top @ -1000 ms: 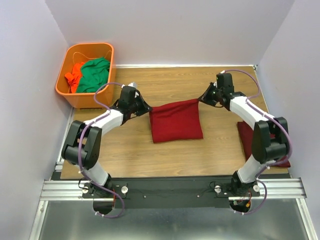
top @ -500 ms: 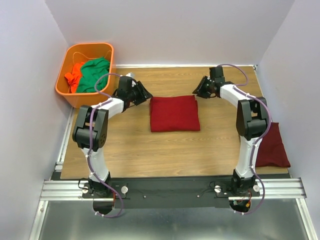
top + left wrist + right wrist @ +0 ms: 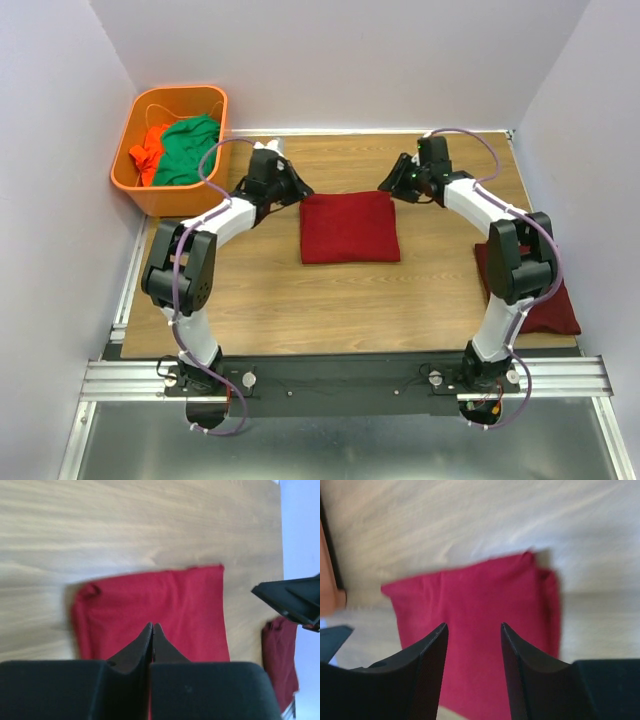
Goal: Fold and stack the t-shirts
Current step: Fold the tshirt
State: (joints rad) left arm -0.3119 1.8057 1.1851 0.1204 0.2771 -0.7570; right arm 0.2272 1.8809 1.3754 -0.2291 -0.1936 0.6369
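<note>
1. The right shirt (image 3: 560, 312), dark red, lies at the near right edge of the table (image 3: 300, 310); the right arm's elbow hides part of it, so its fold cannot be judged.
2. The centre shirt (image 3: 348, 227) lies flat mid-table, folded into a tidy rectangle; it is well apart from the right shirt.
3. The left hand (image 3: 152, 626) is just beside the centre shirt's far left corner; its fingers are clenched tip to tip with nothing between them.
4. The right hand (image 3: 472, 626) is near the far right corner; its fingers stand spread, released, gripping nothing; whether either hand touches the cloth cannot be told.
5. An orange basket (image 3: 150, 195) sits at the far left; a green garment (image 3: 190, 150) and an orange garment (image 3: 150, 150) are bunched inside it.
</note>
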